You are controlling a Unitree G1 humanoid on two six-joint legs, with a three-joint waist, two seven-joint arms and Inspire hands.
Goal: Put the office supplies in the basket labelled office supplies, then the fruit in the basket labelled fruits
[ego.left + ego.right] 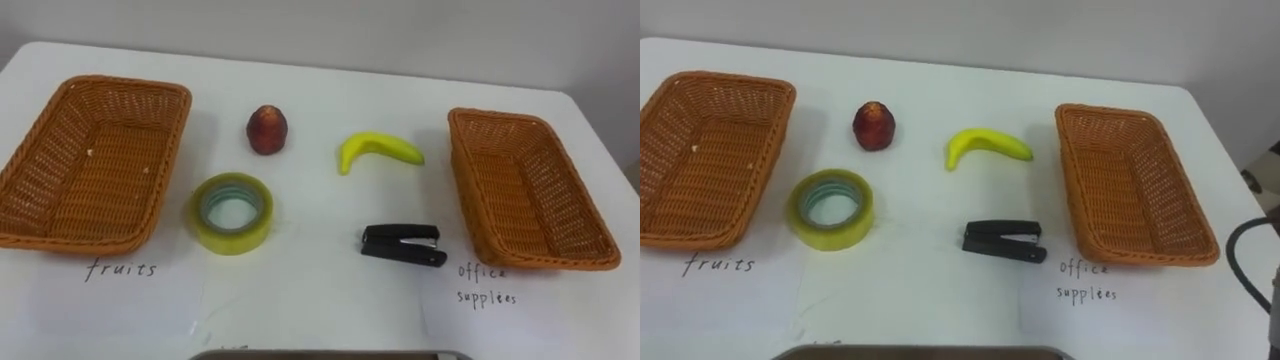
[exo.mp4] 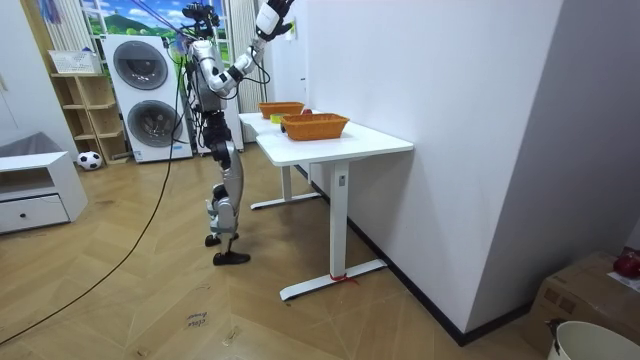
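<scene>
Two wicker baskets stand on the white table [image 1: 320, 300]. The left basket [image 1: 120, 88] has a handwritten fruits label before it, and the right basket [image 1: 520, 120] an office supplies label; both hold nothing. Between them lie a red apple [image 1: 267, 129], a yellow banana [image 1: 378, 150], a roll of yellowish tape [image 1: 232, 212] and a black stapler [image 1: 402, 244]. In the room view I stand at the table's long side with one arm raised high over it. I take it for my right hand [image 2: 268, 15].
A white wall runs along the table's far edge. The table's right end lies just past the right basket. A dark rim [image 1: 330, 354] shows at the bottom of the eye view. Washing machines [image 2: 150, 70] and a shelf [image 2: 85, 100] stand behind me.
</scene>
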